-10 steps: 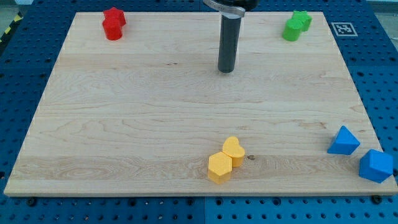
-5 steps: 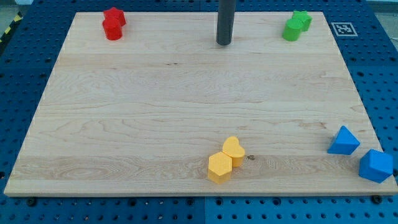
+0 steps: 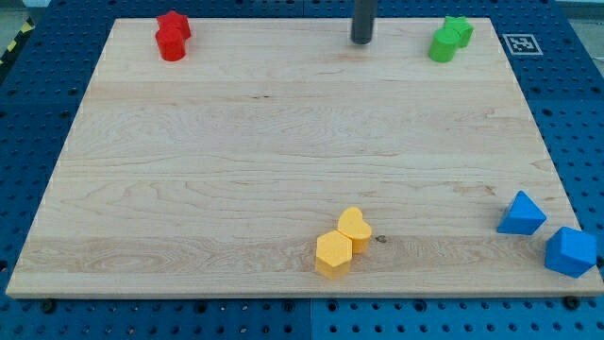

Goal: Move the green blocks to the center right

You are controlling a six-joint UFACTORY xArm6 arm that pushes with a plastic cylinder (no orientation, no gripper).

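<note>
Two green blocks touch at the board's top right: a green cylinder (image 3: 441,45) in front and a green star-like block (image 3: 459,30) behind it. My tip (image 3: 361,41) rests on the board near the top edge, to the left of the green cylinder with a clear gap between them. The rod rises out of the view's top.
A red cylinder (image 3: 171,45) and a red star-like block (image 3: 174,24) sit at the top left. A yellow hexagon (image 3: 333,253) and a yellow heart (image 3: 355,228) touch at the bottom centre. Two blue blocks (image 3: 520,213) (image 3: 570,250) sit at the bottom right. The wooden board (image 3: 283,142) lies on a blue pegboard.
My tip has moved towards the view's top and slightly right, from the upper middle of the board to near the top edge. No block has moved.
</note>
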